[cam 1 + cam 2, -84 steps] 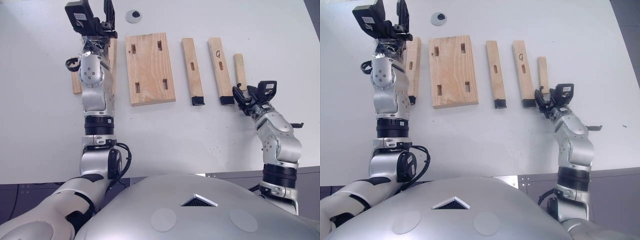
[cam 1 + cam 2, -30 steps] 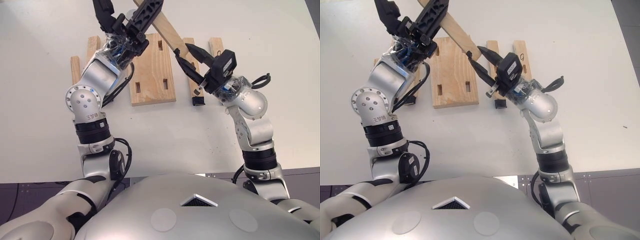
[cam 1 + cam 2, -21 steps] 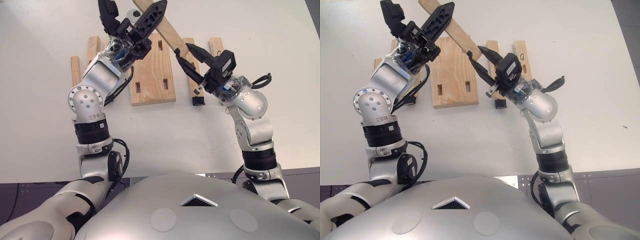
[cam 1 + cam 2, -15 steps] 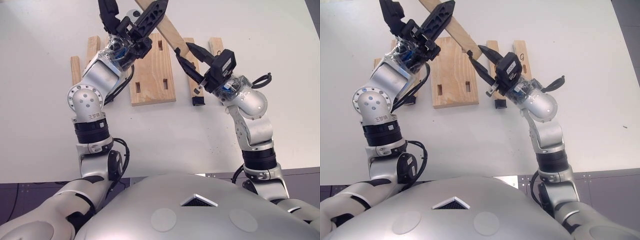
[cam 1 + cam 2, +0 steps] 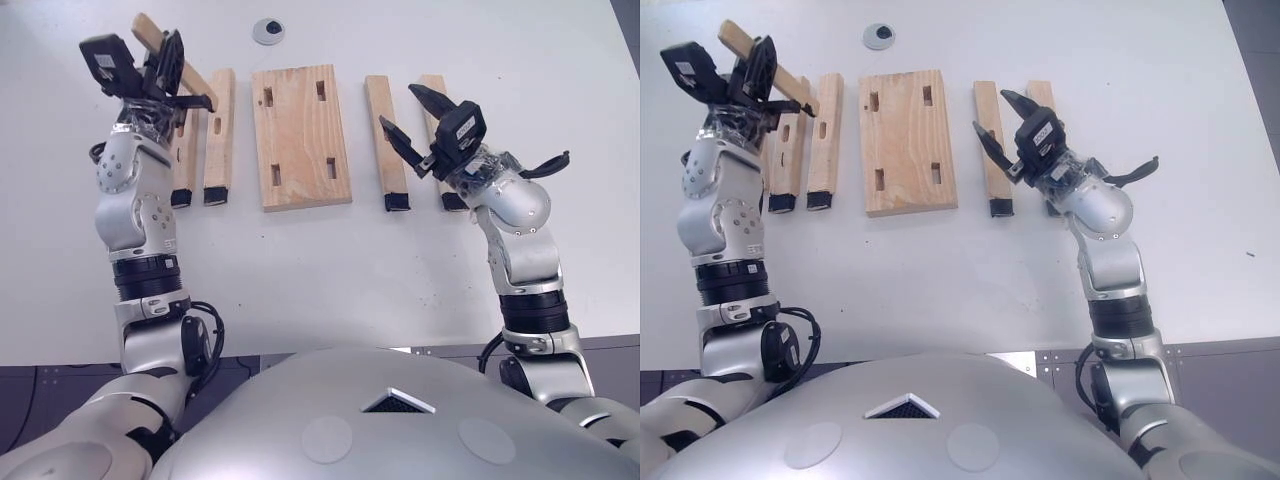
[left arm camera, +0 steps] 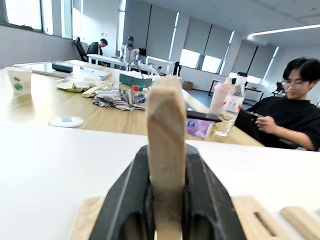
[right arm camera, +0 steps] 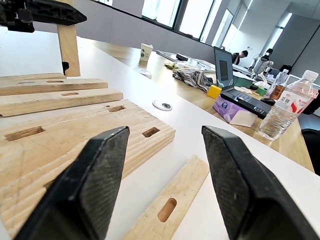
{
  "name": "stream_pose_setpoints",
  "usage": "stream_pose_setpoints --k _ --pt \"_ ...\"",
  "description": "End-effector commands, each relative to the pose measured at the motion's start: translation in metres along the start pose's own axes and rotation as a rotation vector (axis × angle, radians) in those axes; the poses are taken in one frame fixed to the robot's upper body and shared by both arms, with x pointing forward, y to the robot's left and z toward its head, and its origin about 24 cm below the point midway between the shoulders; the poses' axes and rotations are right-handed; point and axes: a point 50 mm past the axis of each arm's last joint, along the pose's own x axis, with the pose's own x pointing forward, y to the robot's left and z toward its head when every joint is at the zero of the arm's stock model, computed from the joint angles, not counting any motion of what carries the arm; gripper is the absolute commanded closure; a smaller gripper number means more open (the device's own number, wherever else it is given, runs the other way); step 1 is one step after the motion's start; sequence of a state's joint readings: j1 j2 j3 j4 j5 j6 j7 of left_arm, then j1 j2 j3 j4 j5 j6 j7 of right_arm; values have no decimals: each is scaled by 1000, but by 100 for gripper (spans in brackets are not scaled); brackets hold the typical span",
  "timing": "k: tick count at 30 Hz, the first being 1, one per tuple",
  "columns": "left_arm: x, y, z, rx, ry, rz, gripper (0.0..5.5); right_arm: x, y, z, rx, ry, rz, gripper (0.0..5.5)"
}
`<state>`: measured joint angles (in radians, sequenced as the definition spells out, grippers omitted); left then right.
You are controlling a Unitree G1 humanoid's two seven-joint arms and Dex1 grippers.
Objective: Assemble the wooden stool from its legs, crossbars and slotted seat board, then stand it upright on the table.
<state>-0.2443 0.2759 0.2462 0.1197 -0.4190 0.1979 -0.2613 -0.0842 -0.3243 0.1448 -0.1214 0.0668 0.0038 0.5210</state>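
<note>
At the far left, the left tool [image 6: 167, 152] is clamped on a crossbar [image 6: 165, 110], a plain pale stick pinched flat between the two black fingers [image 6: 125, 200] and raised at a slant above the table [image 5: 330, 260]. I cannot tell whether its lower end touches anything. A small white label sits on the housing behind this tool, but its print is too small for me to read. On the table beneath and just beside that tool lie the first leg [image 5: 786, 160] and the second leg [image 5: 825, 130], side by side. Each has a slot cut in its face and a black cap on its near end. Next comes the seat board [image 5: 905, 140], lying flat, a light wooden rectangle with four slots. A grey disc [image 5: 267, 30] is set in the table beyond it. To the right lies the third leg [image 5: 380, 95], slotted and black-capped like the others. The right tool [image 5: 991, 110] hangs above it with its fingers [image 7: 95, 190] spread wide, gripping nothing. It carries a white label that I also cannot read. This tool covers part of the fourth leg [image 5: 1046, 95], which lies furthest right, parallel to the rest. All four legs and the board are separate pieces, none joined.
</note>
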Motion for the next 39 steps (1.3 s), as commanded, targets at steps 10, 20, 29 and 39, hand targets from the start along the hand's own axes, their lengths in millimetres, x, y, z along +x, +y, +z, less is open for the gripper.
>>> stream_pose_setpoints --k 10,20,29,39 --pt "3 9 -33 -16 16 52 512 0 -3 -1 -17 19 4 282" --pt "-11 12 -65 69 101 57 512 2 -2 -2 -15 28 16 282" --pt "-31 9 -111 73 343 18 512 3 -1 -3 -9 39 22 282" --pt "-58 11 -147 97 483 -9 512 4 0 -2 12 32 3 282"
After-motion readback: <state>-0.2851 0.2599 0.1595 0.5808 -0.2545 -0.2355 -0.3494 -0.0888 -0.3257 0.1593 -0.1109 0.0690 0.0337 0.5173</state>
